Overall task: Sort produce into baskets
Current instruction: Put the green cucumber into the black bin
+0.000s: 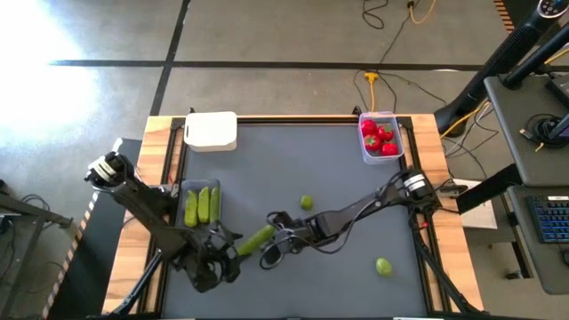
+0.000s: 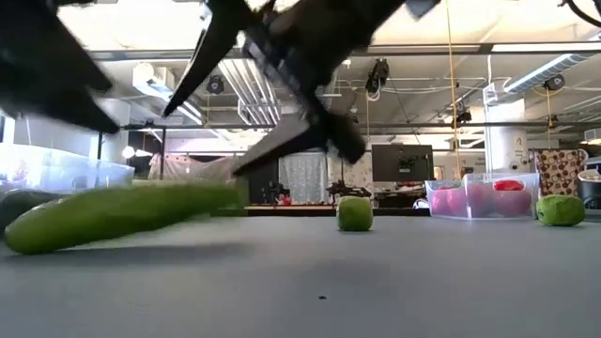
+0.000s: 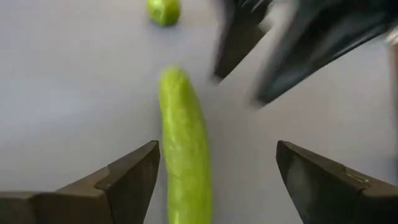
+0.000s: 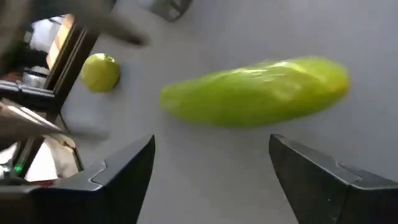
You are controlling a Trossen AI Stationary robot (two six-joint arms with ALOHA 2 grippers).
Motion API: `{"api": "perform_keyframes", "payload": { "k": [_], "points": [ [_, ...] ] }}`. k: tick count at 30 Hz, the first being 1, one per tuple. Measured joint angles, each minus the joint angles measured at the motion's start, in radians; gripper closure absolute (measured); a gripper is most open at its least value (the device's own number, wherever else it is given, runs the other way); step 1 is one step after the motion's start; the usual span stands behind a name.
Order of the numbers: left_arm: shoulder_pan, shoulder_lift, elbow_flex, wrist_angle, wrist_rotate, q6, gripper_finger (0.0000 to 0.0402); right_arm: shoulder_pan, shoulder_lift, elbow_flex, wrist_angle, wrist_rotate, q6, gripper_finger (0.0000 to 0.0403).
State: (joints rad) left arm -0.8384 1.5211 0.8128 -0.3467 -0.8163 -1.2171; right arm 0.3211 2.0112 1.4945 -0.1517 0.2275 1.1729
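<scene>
Fingers of both arms stand spread apart over the dark desk [image 1: 293, 160], and neither pair holds anything. Between the left gripper [image 1: 216, 258] and the right gripper [image 1: 277, 233] lies a long green pod [image 1: 255, 239], one end still in the air above the desk: in the left wrist view it stretches away just inside one of the left fingers [image 3: 127, 177], and in the right wrist view the same pod [image 4: 255, 92] lies crosswise just beyond the right fingers [image 4: 118, 171], touching neither. Just beside the left gripper, toward the arm's base, a clear plastic tub [image 1: 186, 190] carries more green pods [image 1: 203, 204]. A yellow-green ball [image 1: 306, 203] rests near the right gripper, on its far side from the left arm, and a second ball [image 1: 383, 266] lies well apart from both. Far off at the desk's back edge sit a white tub [image 1: 212, 131] and a clear plastic tub [image 1: 396, 133] filled with round red pieces [image 1: 379, 139].
</scene>
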Motion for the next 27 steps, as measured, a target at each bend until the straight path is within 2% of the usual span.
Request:
{"api": "perform_keyframes", "payload": {
  "k": [5, 10, 15, 19, 24, 27],
  "points": [
    [0.031, 0.0, -0.063, 0.022, 0.014, 0.0, 0.0093, 0.043, -0.051, 0.035, -0.14, 0.109, -0.007, 0.0073],
    [0.091, 0.0, -0.092, 0.025, 0.016, 0.068, 0.0092, 0.096, -0.08, 0.06, -0.158, 0.184, 0.005, 0.0068],
    [0.192, 0.0, -0.123, 0.085, 0.124, 0.17, 0.0092, 0.128, -0.077, 0.088, -0.166, 0.223, 0.022, 0.0075],
    [0.261, 0.015, -0.142, 0.094, 0.148, 0.192, 0.0092, 0.146, -0.077, 0.09, -0.166, 0.246, 0.042, 0.0077],
    [0.28, 0.045, -0.107, 0.122, 0.175, 0.32, 0.0094, 0.162, -0.077, 0.09, -0.169, 0.248, 0.06, 0.0078],
    [0.28, 0.067, -0.041, 0.035, 0.225, 0.344, 0.0099, 0.165, -0.077, 0.09, -0.18, 0.255, 0.068, 0.0078]
  ]
}}
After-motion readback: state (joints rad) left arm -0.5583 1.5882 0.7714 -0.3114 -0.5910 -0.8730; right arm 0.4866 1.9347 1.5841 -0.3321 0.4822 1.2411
